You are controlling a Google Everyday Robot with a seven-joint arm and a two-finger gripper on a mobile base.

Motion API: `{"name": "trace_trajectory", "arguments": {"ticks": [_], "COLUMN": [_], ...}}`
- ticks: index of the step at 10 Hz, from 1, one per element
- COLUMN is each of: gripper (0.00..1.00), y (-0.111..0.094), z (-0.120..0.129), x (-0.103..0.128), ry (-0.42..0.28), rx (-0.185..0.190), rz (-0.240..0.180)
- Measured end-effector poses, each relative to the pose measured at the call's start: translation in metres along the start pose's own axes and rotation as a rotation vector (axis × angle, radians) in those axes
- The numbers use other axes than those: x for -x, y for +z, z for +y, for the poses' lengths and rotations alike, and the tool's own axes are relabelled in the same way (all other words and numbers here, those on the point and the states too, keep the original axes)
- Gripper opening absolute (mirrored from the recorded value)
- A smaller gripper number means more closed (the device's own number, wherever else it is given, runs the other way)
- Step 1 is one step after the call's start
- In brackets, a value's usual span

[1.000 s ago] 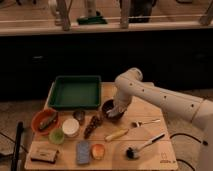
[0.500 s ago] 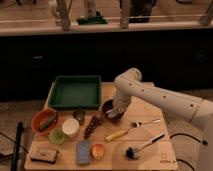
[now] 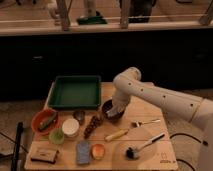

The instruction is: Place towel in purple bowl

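Note:
The dark purple bowl (image 3: pixel 111 110) sits on the wooden table (image 3: pixel 150 150) just right of the green tray. My white arm comes in from the right and bends down over it. My gripper (image 3: pixel 116 107) is low over the bowl, at or inside its rim. A pale patch at the gripper, in the bowl, may be the towel (image 3: pixel 117 108); I cannot make out its outline or whether it is held.
A green tray (image 3: pixel 75 92) stands at the back left. An orange bowl (image 3: pixel 44 121), a white cup (image 3: pixel 70 127), a small metal cup (image 3: pixel 79 116), a blue sponge (image 3: pixel 83 152), a banana (image 3: pixel 116 134), a fork (image 3: pixel 145 122) and a brush (image 3: pixel 142 147) lie around.
The arm and gripper have stayed over the purple bowl with almost no movement. Nothing else on the table has moved.

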Motion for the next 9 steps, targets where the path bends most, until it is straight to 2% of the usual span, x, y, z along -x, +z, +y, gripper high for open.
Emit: {"name": "trace_trajectory", "arguments": {"ticks": [3, 9], "gripper": [0.79, 0.80], "y": [0.004, 0.012], "z": [-0.002, -0.006], "x": [-0.005, -0.016], "ry": [-0.005, -0.009], "rx": [0.018, 0.051], "rz": [-0.010, -0.034]}}
